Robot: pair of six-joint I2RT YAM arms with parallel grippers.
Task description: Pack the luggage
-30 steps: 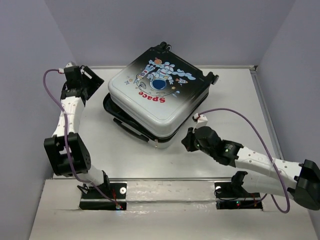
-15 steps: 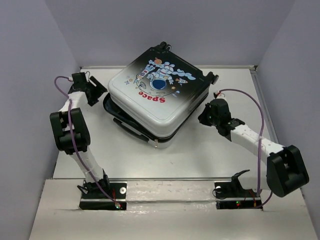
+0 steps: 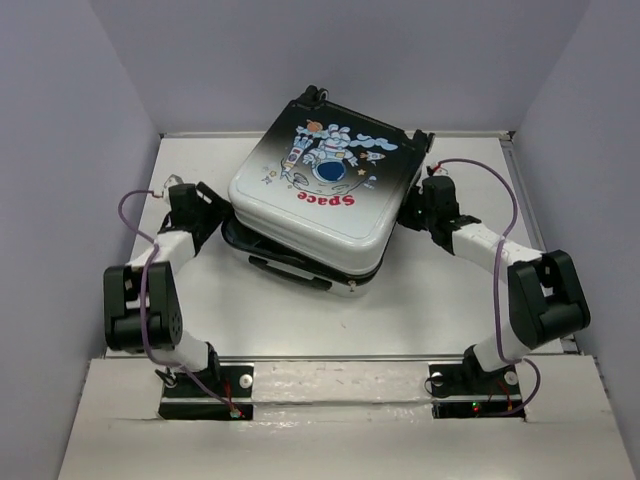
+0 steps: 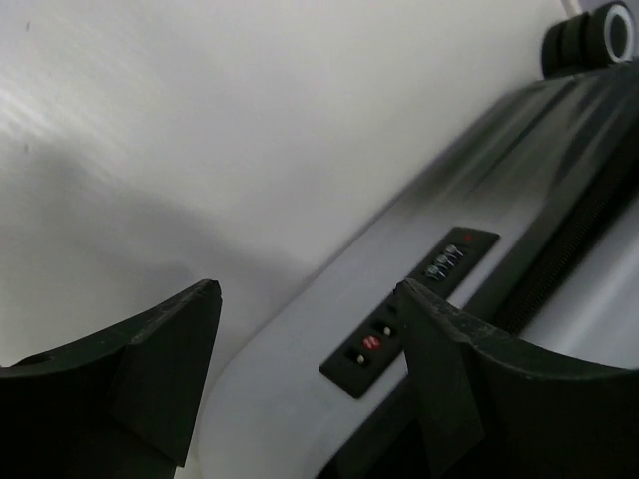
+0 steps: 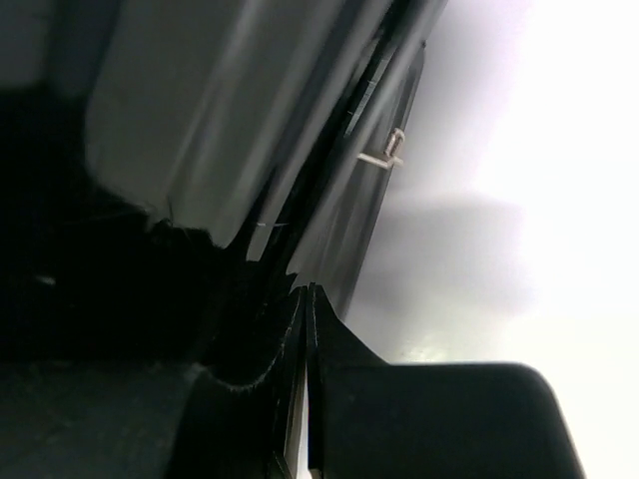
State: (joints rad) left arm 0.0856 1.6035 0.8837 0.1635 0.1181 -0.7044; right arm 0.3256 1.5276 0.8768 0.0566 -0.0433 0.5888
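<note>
The luggage [image 3: 320,190] lies flat in the middle of the table, astronaut print up, its upper shell sitting askew over the lower shell [image 3: 290,268]. My left gripper [image 3: 210,205] is open at the case's left side; in the left wrist view the gripper [image 4: 310,334] frames the white side wall and its black combination lock panel [image 4: 409,314], with a wheel [image 4: 589,35] at the top right. My right gripper [image 3: 414,207] is shut and empty against the case's right side; in the right wrist view its tips [image 5: 307,294] sit at the dark seam between the shells, below a zipper pull [image 5: 384,155].
The grey table [image 3: 430,290] is walled at the back and both sides. Purple cables [image 3: 480,175] loop off both wrists. The arm bases [image 3: 205,385] stand at the near edge.
The luggage has turned and slid slightly to the right. My left gripper came nearer along the case's left side. My right gripper moved back to the case's right edge.
</note>
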